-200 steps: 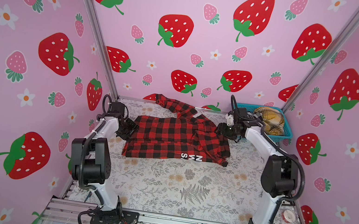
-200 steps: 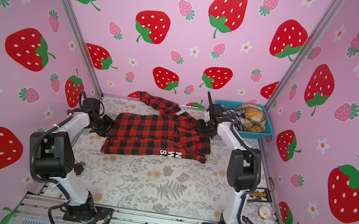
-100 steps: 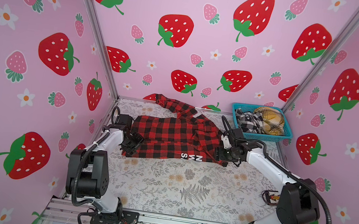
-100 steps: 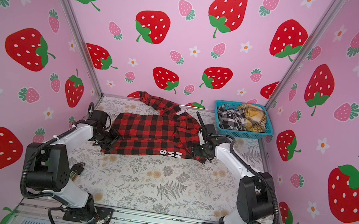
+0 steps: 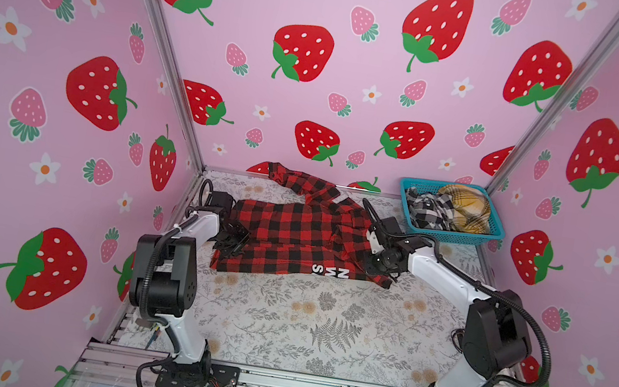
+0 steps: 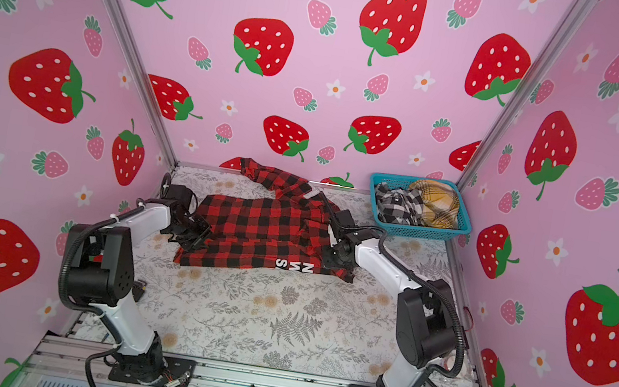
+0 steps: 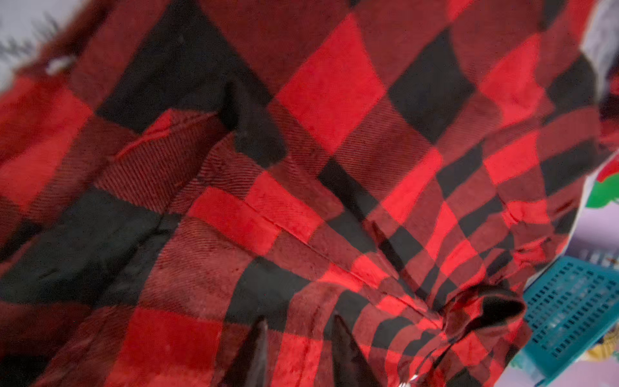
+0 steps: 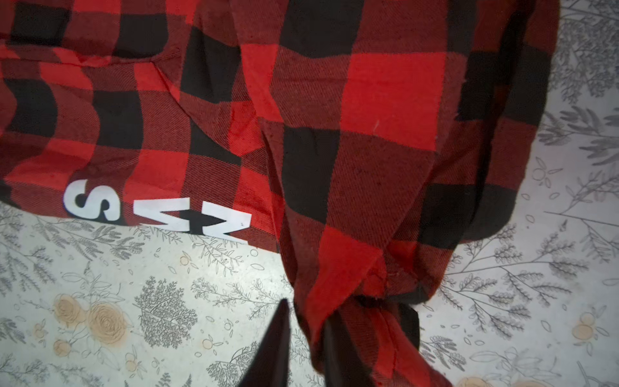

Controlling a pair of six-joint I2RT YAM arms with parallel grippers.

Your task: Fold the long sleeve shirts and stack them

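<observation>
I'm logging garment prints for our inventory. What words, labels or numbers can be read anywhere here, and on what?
"SMN": white block letters at the near hem of the red plaid shirt, seen in both top views; the middle letter may be an upside-down W, and the hem fold cuts the letters short.
Blue basket and the clothes in it: no text seen.
Walls and table cover: pictures only, no words.

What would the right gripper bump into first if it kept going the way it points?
The red-and-black shirt: the right gripper has a fold of it between its fingers, with more shirt straight ahead.
</observation>
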